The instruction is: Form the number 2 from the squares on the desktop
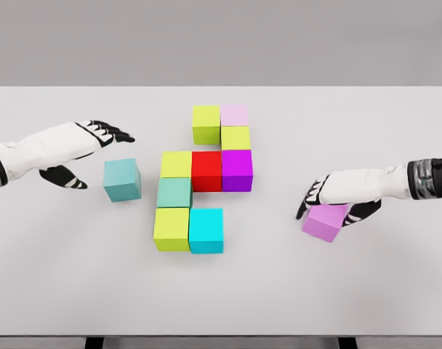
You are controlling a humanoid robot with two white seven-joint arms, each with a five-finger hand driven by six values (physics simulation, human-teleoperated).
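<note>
White desktop carries my half-built cube figure. My right hand clamps the violet plastic cube; my left hand hovers spread beside the loose teal cube. Sliding either inward risks knocking placed cubes askew.

No writing anywhere here: the coloured cubes show plain faces, the white table carries no label, and the robot's arms bear no readable marks or numbers.
</note>
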